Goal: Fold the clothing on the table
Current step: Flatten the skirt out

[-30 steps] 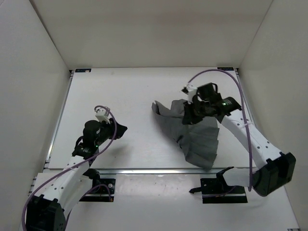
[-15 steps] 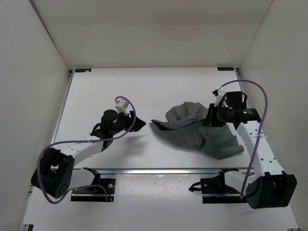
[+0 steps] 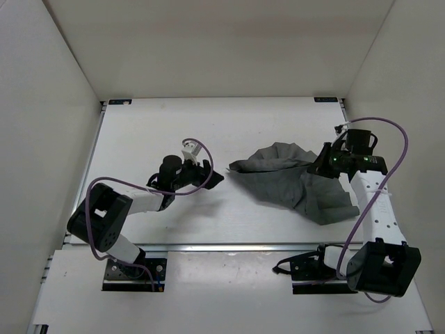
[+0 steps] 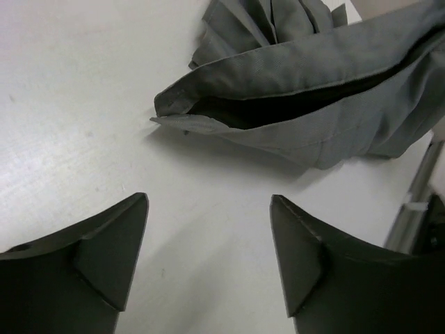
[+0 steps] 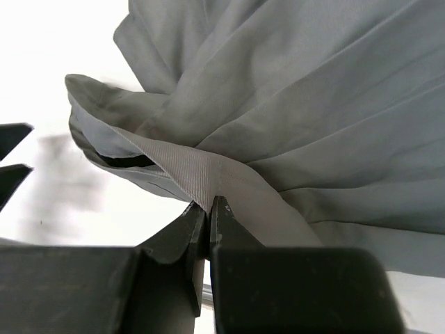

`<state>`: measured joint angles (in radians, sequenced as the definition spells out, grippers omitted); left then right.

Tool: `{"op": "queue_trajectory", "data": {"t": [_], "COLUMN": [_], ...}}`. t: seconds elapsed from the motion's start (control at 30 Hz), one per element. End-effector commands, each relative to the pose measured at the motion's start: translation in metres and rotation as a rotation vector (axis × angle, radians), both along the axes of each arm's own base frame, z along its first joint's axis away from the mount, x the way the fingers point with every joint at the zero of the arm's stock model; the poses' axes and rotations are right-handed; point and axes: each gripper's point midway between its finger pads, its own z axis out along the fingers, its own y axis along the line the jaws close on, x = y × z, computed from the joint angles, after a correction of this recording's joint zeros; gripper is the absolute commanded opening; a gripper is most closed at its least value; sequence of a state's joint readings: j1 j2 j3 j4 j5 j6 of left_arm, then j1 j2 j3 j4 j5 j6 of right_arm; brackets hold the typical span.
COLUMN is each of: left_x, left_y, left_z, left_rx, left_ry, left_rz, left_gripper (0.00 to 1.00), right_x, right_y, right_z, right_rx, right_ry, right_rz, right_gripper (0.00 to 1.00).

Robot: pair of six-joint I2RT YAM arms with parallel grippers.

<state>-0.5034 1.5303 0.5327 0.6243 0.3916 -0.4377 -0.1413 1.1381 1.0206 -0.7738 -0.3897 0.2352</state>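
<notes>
**1. Left end effector** [image 3: 213, 177] [image 4: 208, 202]
- Location: left of centre, low over the white tabletop [image 3: 139, 132].
- State: jaws spread wide, nothing between them.
- Risk: a close from here would likely catch bare tabletop. It could also take only 1 layer of the gaping hem, because the corner ahead is doubled and sits slightly off the surface.
- Relation: the pointed left corner of the clothing [image 3: 288, 184] [image 4: 313, 76] lies just beyond the fingertips. It does not touch them and sits roughly on the line between the 2 jaws.

**2. Clothing**
- Location: right of centre on the tabletop.
- Condition: dark grey, unfolded, bunched. The left corner is open like a mouth, with the upper hem over a dark gap. The right part fans in pleats toward the near edge.
- Risk: the loose pleats may gather further if the 2 arms pull unevenly.

**3. Right end effector** [image 3: 324, 165] [image 5: 208, 206]
- Location: at the garment's far right side.
- State: jaws closed on a thin fold of the clothing [image 5: 313, 104].
- Risk: the pinch is narrow. A hard pull could slip the fold free or drag the whole heap instead of spreading it.
- Relation: the fabric hangs down from the jaws and spreads away to the left.
</notes>
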Motion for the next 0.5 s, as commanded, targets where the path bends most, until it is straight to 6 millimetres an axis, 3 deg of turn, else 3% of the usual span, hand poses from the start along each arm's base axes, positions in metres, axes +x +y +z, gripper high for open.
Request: {"op": "queue_trajectory", "data": {"t": [0.0,0.03,0.07,0.1,0.17,0.2,0.23,0.3,0.47], "left_x": [0.011,0.015,0.021,0.022,0.025,0.031,0.028,0.036,0.054], "left_y": [-0.014,-0.015,-0.011,-0.017,-0.019,-0.018,-0.022,-0.029,-0.028], "left_z": [0.032,0.041,0.035,0.036,0.033,0.025,0.024,0.019,-0.004], "left_rx": [-0.05,-0.066,-0.056,-0.051,-0.032,-0.011,-0.006,0.023,0.047], "left_ry": [-0.151,-0.179,-0.173,-0.187,-0.201,-0.199,-0.2,-0.206,-0.115], "left_rz": [-0.064,-0.056,-0.032,-0.049,-0.072,-0.072,-0.092,-0.109,-0.054], "left_gripper": [0.77,0.67,0.41,0.25,0.33,0.51,0.6,0.6,0.73], "right_x": [0.01,0.006,0.007,0.009,0.01,0.011,0.011,0.012,0.012], "right_y": [-0.009,-0.008,-0.007,-0.005,-0.005,-0.004,-0.004,-0.004,0.004], "right_z": [-0.003,-0.009,-0.01,-0.006,-0.004,-0.001,0.0,0.004,0.009], "right_rx": [0.007,0.015,0.033,0.046,0.063,0.072,0.069,0.066,0.083], "right_ry": [-0.002,0.016,0.017,0.003,-0.008,-0.014,-0.019,-0.027,-0.045], "right_rz": [-0.058,-0.057,-0.054,-0.046,-0.051,-0.052,-0.043,-0.04,-0.02], "right_gripper": [0.0,0.0,0.0,0.0,0.0,0.0,0.0,0.0,0.0]}}
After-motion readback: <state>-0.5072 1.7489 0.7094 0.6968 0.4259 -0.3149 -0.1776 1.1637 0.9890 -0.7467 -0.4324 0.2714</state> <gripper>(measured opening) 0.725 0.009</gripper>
